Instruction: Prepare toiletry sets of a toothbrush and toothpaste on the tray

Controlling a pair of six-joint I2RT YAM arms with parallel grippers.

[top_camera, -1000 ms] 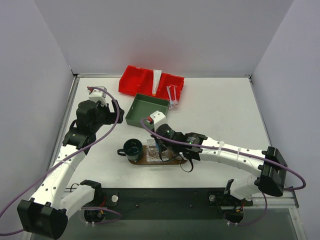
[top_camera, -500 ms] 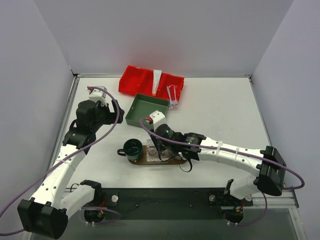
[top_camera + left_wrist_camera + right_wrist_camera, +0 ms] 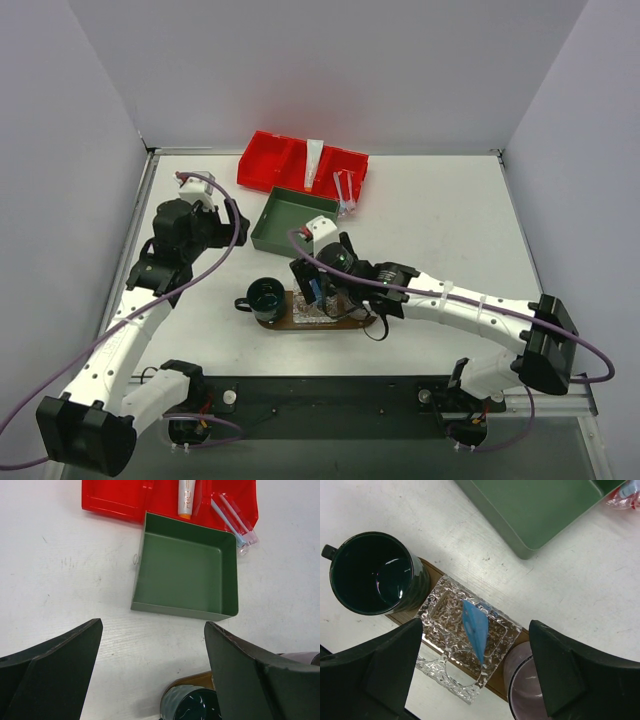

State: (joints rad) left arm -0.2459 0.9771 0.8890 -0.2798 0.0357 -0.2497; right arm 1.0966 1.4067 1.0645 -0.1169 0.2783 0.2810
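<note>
Right tool [image 3: 475,624] hung wide above the blue tube [image 3: 476,630] in the dish [image 3: 440,610] on the tray [image 3: 345,322]. Left tool [image 3: 152,630] gaped empty near the green box [image 3: 185,570].

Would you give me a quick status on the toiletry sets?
Left gripper, right gripper open. Blue tube in glass dish on tray; white tube, toothbrushes at red bin. Mugs at tray ends.

The blue tube [image 3: 476,630] lies slanted inside a clear glass dish [image 3: 442,612], and this dish sits on the brown tray [image 3: 434,570]. Just left of the dish stands a dark green mug [image 3: 370,572]. At the dish's lower right is a pale purple mug [image 3: 530,692], and above it, apart, the green box [image 3: 540,510]. The right gripper [image 3: 476,625] stands wide on both sides of the dish, holding nothing.
</note>
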